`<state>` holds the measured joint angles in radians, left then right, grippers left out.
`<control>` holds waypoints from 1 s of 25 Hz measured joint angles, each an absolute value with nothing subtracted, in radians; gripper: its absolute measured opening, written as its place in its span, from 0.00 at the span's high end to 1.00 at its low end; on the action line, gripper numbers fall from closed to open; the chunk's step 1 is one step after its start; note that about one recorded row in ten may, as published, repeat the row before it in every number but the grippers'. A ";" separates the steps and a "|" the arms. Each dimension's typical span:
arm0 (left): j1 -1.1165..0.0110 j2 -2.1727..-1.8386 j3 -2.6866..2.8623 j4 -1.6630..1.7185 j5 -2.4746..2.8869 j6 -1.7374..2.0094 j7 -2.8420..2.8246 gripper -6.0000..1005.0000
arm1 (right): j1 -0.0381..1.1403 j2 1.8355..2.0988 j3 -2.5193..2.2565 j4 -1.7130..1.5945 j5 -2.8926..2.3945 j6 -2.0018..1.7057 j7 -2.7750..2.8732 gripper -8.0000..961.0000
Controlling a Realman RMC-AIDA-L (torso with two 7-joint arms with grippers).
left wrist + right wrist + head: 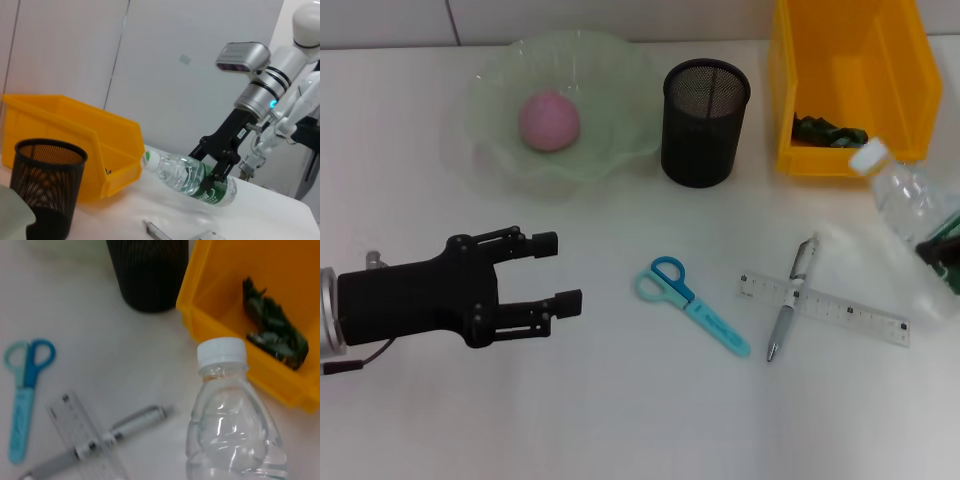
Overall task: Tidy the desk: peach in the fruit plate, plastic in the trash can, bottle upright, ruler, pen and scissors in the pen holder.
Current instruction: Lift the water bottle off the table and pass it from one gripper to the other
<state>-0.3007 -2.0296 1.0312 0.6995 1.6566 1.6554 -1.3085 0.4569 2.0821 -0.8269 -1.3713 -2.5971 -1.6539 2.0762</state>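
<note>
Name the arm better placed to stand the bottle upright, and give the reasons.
Right. Its tool is already shut on the bottle, which is tilted with its cap toward the yellow bin. The left tool hangs open across the table, below the fruit plate.

The head view looks down from above, both wrist views sit lower, apparently sharing the bottle (192,177) beside the right gripper (220,162).

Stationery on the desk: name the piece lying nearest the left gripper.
The scissors, blue-handled, lie nearest the open left gripper; pen and ruler lie crossed farther right.
</note>
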 joint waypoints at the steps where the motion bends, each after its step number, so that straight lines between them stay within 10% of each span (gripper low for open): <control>1: -0.302 -2.032 1.016 0.699 1.655 1.660 -1.308 0.19 | 0.436 2.082 -0.753 -1.382 -2.515 -1.679 2.015 0.21; 13: -0.348 -2.065 0.901 0.619 1.522 1.746 -1.309 0.19 | 0.260 2.068 -0.561 -0.968 -1.775 -1.802 1.441 0.22; 25: -0.507 -2.070 0.911 0.475 1.461 1.765 -1.248 0.20 | 0.438 2.079 -0.621 -0.332 -1.734 -1.808 0.953 0.22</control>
<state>-0.5066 -2.0700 0.9108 0.4748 1.4610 1.7650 -1.2481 0.4376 2.0789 -0.6206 -0.3322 -1.7342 -1.8079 0.9531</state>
